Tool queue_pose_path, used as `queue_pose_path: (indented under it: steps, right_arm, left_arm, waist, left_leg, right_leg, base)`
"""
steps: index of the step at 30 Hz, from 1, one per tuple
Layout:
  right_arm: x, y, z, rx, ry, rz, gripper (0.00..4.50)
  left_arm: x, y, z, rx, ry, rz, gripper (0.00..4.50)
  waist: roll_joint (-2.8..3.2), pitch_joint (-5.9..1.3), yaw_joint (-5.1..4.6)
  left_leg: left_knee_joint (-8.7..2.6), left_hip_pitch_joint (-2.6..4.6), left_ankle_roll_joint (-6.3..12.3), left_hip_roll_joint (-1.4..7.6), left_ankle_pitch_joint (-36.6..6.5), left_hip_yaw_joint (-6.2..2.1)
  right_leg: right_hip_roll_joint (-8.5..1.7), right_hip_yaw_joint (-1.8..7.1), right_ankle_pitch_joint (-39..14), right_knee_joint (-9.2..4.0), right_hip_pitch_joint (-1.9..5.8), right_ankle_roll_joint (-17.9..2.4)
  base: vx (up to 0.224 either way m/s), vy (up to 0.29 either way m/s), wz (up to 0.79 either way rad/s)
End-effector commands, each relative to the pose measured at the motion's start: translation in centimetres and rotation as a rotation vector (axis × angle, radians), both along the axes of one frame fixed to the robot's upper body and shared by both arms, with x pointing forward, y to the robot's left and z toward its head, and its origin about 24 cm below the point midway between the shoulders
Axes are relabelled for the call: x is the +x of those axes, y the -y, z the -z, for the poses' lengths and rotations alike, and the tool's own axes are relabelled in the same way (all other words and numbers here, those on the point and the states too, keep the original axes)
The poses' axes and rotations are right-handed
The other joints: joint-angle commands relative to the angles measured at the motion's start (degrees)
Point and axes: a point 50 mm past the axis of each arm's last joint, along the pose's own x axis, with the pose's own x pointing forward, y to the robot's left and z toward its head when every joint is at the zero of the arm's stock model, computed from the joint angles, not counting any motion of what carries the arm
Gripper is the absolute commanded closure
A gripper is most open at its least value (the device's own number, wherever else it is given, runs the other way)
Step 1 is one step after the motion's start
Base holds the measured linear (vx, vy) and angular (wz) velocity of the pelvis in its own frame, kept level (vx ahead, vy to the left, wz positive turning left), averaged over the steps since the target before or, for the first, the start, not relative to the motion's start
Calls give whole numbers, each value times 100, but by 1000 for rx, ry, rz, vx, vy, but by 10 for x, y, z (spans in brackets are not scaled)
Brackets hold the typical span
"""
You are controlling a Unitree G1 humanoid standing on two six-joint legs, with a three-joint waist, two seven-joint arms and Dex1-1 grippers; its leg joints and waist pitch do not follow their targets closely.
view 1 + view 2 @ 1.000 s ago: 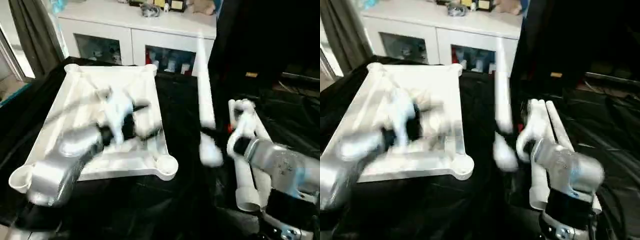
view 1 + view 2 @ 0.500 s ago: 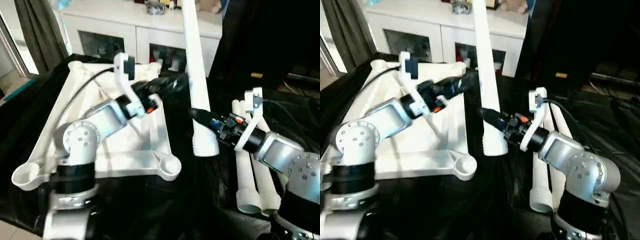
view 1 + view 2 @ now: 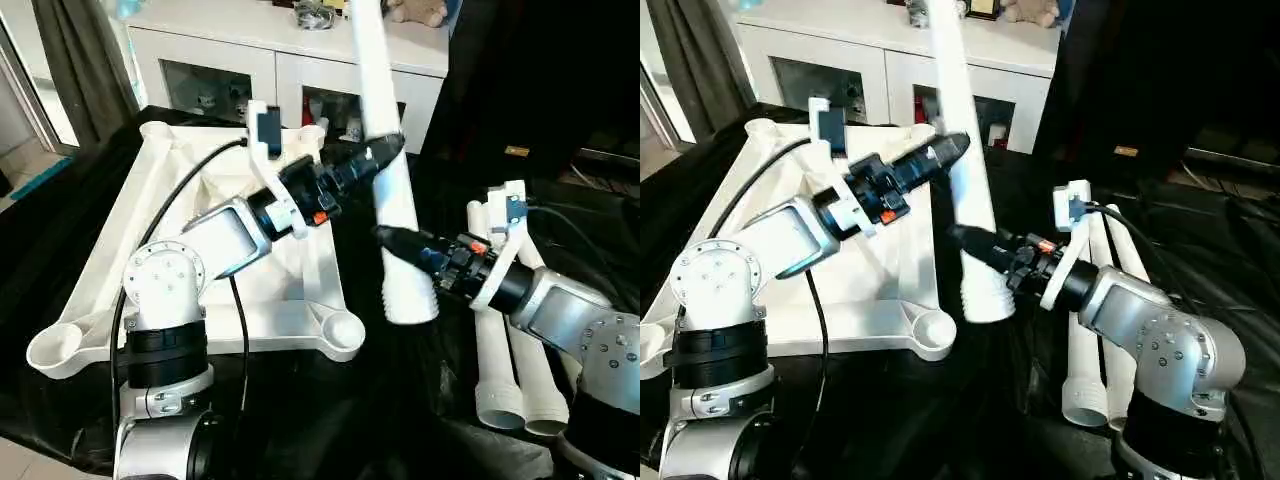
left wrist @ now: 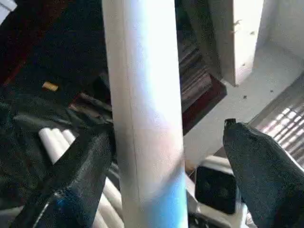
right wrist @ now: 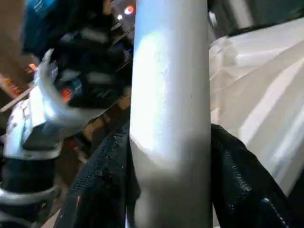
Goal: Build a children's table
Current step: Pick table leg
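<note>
The children's table top (image 3: 100,260) lies upside down on the black cloth at the left, its ribs and round corner sockets (image 3: 343,331) facing up. My right gripper (image 3: 392,238) is shut on one white leg (image 3: 375,80) near its ribbed lower end and holds it nearly upright just right of the top. In the right wrist view both fingers (image 5: 237,171) press on the leg (image 5: 171,71). My left gripper (image 3: 383,152) reaches across the top and stands open around the same leg higher up. One finger (image 4: 85,175) is beside the leg (image 4: 142,95); the other finger (image 4: 256,171) stands apart from it.
More white legs (image 3: 500,370) lie side by side on the cloth at the right, under my right forearm. A white glass-door cabinet (image 3: 250,60) stands behind the table. Dark furniture and cables (image 3: 600,160) fill the back right.
My left arm has swung from over the table top across to the raised leg, and its fingers now straddle it. The right gripper keeps its hold on the leg.
</note>
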Motion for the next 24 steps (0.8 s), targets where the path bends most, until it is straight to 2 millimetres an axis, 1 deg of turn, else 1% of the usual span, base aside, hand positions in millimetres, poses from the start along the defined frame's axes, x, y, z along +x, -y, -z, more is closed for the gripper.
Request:
queue_pose_path:
  steps: [1,5,6,7,8,11,14,15,16,17,18,19,21,22,24]
  right_arm:
    - [-4,-3,-10,9,59,-34,263]
    - [-4,-2,-8,-4,57,-29,263]
    - [-4,-2,-8,-6,56,-27,263]
    - [-4,-2,-7,-6,56,-26,263]
    - [-4,-2,-7,-7,57,-26,263]
    - [-5,-1,-6,-7,58,-26,263]
    - [-5,-1,-5,-6,57,-26,263]
    - [-5,-2,-5,-6,57,-26,263]
    - [-5,-2,-5,-7,57,-25,263]
    - [-6,-2,-4,-13,57,-26,263]
    - [-6,-2,-3,-18,56,-27,263]
    - [-6,-2,-3,-20,56,-28,263]
    - [-6,-2,-2,-21,56,-28,263]
    - [-7,-2,-2,-21,56,-28,263]
    - [-7,-3,-1,-23,56,-29,263]
  left_arm:
    - [3,3,7,49,-37,-22,80]
    - [4,1,5,22,-39,-24,96]
    - [4,1,4,18,-39,-24,124]
    - [3,0,3,12,-40,-23,124]
    - [3,0,3,13,-40,-22,125]
    - [2,-1,2,4,-40,-17,160]
    - [1,-1,1,-7,-39,-5,180]
    - [0,-1,1,-8,-40,-2,205]
    - [-1,-1,1,-8,-39,7,205]
    - [-3,0,1,-13,-40,27,210]
    - [-5,2,1,-15,-40,46,224]
    - [-6,2,1,-15,-40,54,224]
    - [-8,4,1,-13,-37,72,252]
    - [-9,6,1,-22,-34,87,252]
    - [-11,9,0,-30,-26,111,258]
  waist:
    - [-17,-353,20]
    - [-19,-364,19]
    - [-3,-360,16]
    - [-7,-359,18]
    - [-9,-354,18]
    - [-4,-347,17]
    - [5,-343,19]
    - [6,-342,13]
    - [1,-344,13]
    - [21,-344,18]
    - [13,-343,17]
    - [15,-345,21]
    - [11,-344,14]
    - [27,-343,16]
    - [22,-340,13]
  left_leg:
    - [-365,-5,27,337,-154,-122]
    - [-352,-16,38,336,-34,-116]
    - [-349,-14,27,339,-51,-113]
    - [-348,-22,21,330,-62,-111]
    - [-350,-18,20,331,-90,-108]
    - [-354,-16,16,329,-159,-106]
    - [-359,-7,-4,335,-200,-111]
    - [-357,-11,-3,334,-196,-113]
    - [-355,-13,-4,331,-187,-110]
    - [-355,-16,-12,330,-185,-112]
    - [-354,-16,-5,330,-190,-111]
    - [-353,-15,-3,333,-182,-111]
    - [-355,-15,0,335,-176,-117]
    - [-356,-13,-7,336,-191,-119]
    - [-359,-8,-6,332,-236,-113]
  right_leg:
    - [-689,408,-957,-485,307,98]
    - [-706,414,-641,-456,320,-25]
    - [-708,414,-601,-454,312,-82]
    - [-708,415,-590,-454,326,-110]
    - [-708,415,-612,-458,322,-120]
    - [-708,413,-767,-479,323,-106]
    - [-714,412,-882,-490,316,-105]
    - [-710,412,-881,-489,316,-101]
    - [-709,414,-876,-487,318,-93]
    - [-714,414,-873,-482,318,-98]
    - [-708,418,-877,-492,320,-67]
    - [-712,416,-862,-493,321,-65]
    - [-705,413,-831,-486,319,-73]
    - [-706,412,-839,-488,315,-83]
    - [-704,411,-898,-500,315,-85]
  base:
    - [0,0,0]
    - [0,0,0]
    - [0,0,0]
    - [0,0,0]
    - [0,0,0]
    - [0,0,0]
    - [0,0,0]
    - [0,0,0]
    - [0,0,0]
    - [0,0,0]
    - [0,0,0]
    - [0,0,0]
    - [0,0,0]
    - [0,0,0]
    - [0,0,0]
